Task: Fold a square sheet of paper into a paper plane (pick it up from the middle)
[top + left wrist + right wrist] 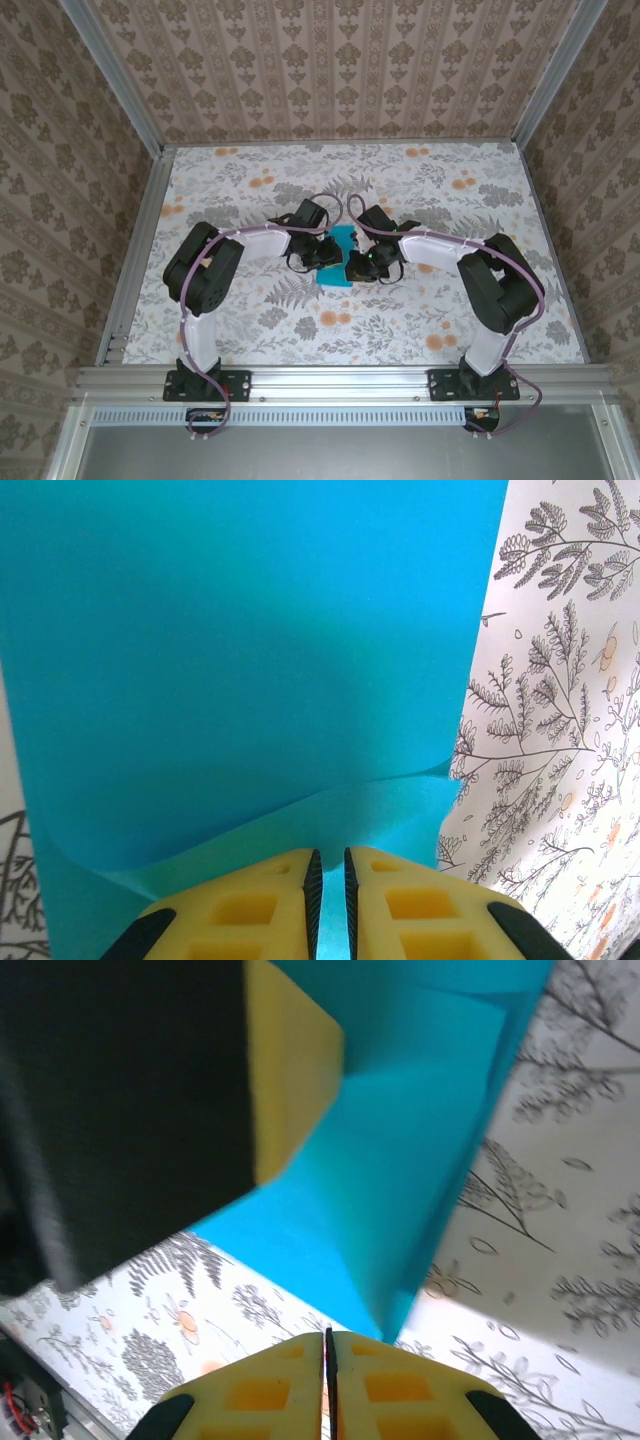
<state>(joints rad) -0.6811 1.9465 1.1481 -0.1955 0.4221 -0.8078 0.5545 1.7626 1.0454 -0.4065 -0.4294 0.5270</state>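
The square sheet of paper (335, 278) lies folded at mid-table, turquoise, with both grippers on top of it. The left wrist view has an upper flap (250, 660) curling over a lower layer. My left gripper (325, 252) (328, 852) rests over that lower layer, its yellow fingers (250, 910) shut to a thin slit that shows turquoise behind it. My right gripper (360, 265) (328, 1332) is shut, with its tips at the near corner of the paper (400, 1180). The left gripper's finger (290, 1080) shows there too. The grippers cover too much to tell whether it has the paper plane's pointed shape.
The floral tabletop (450, 200) spreads on all sides of the paper. Aluminium rails (135, 240) edge the table left, right and front, and patterned walls rise behind them. Both arm bases (210, 380) sit at the near edge.
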